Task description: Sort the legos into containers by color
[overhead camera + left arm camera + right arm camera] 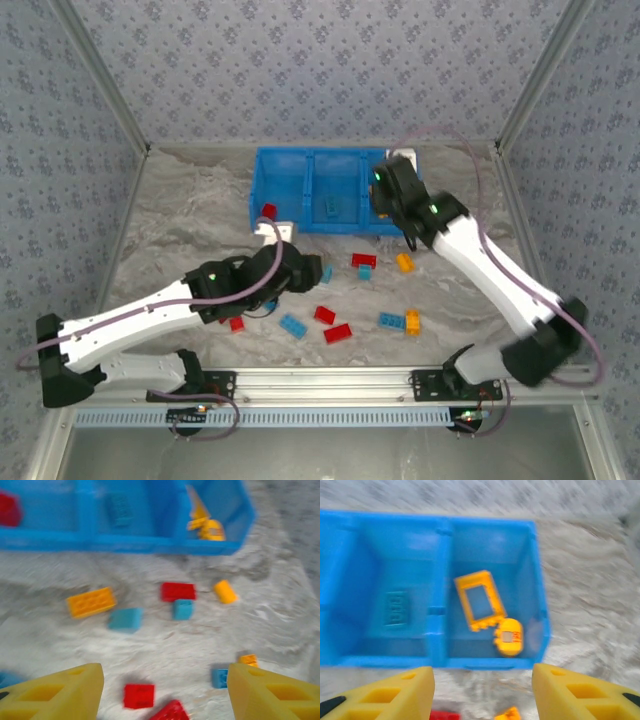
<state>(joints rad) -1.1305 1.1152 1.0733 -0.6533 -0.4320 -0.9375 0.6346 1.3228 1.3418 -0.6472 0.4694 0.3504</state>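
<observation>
Top external view shows me the blue bin (258,190) at the far side of the surface (180,230), its three compartments side by side. The right end effector (482,680) hovers over the right compartment, and in the right wrist view its two yellow fingers (385,695) stand apart with nothing between them. Below it, in that right compartment, lie a yellow frame (480,602) and a rounded yellow piece (509,637), touching each other near the front wall. In the middle compartment lies one teal brick (395,609), and at the near left corner of the left compartment I see one red brick (268,210). The left end effector (165,685) hangs over the surface near the bin's front left corner, its fingers also apart and empty. Many legos lie loose in front of the bin. There is a red block (178,591) with a small teal block (183,609) touching its near side, and an orange block (225,591) just beside it on the right. To the left are a long orange brick (91,601) and a wide teal block (125,619), close together. Nearer to the arms, a blue brick (391,320) touches a yellow brick (412,321), and a red square brick (139,696) lies below the left fingers. Both wrist views are blurred, so I cannot make out finer details.
</observation>
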